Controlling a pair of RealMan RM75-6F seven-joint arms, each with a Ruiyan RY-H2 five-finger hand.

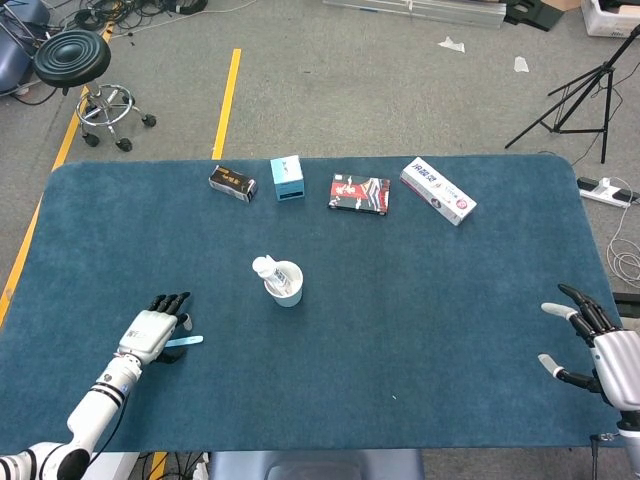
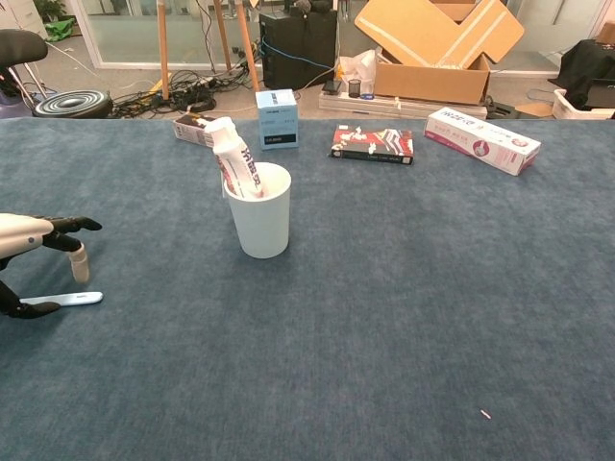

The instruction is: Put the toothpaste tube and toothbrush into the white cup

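On the blue tabletop (image 1: 420, 300), the toothpaste tube (image 2: 236, 158) already leans in the white cup (image 2: 261, 223). At the cup's eight o'clock, the left robot hand (image 1: 150, 331) hovers over the flat-lying toothbrush (image 2: 69, 300), fingers loosely apart, apparently ready to pinch it. The right robot hand (image 1: 598, 342) hovers spread.

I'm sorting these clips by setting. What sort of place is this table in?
Probably a lab or workshop, not a home: cardboard boxes and tangled cables lie on the floor behind the blue-covered table, and a tripod and rolling stool stand nearby.
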